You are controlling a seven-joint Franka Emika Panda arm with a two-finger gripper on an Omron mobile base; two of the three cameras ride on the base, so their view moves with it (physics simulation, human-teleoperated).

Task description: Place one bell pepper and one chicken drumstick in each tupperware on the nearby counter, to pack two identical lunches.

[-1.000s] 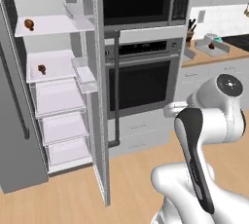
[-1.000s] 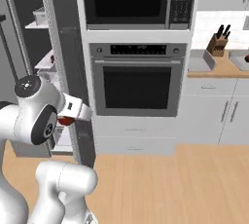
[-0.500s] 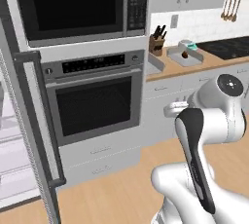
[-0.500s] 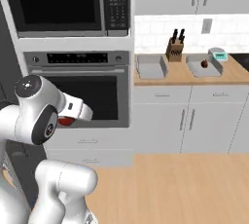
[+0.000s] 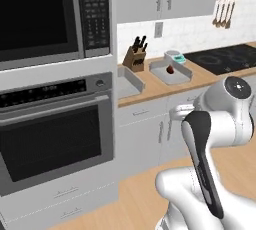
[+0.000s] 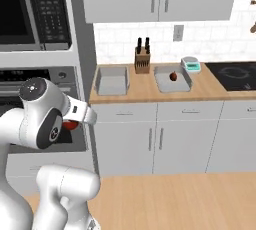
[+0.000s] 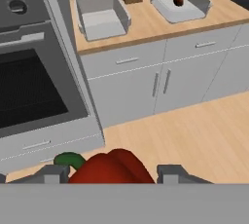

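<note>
A: What worried you then?

B: Pepper slipping en route — I judged a jolt from the base could shake it loose, short of the counter [image 6: 145, 90].

A: Its look, and where?

B: Glossy red bell pepper [image 7: 111, 169], green stem, clamped in the hand [image 7: 111, 175] — low, opp. the cabinets. Left tupperware [image 7: 102, 17] was bare; right tupperware [image 7: 182, 8] had one dark item.

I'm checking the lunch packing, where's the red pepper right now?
The pepper sits in the claw at the bottom of the hand view, low in front of the oven, well short of the counter and its two tupperwares.
</note>
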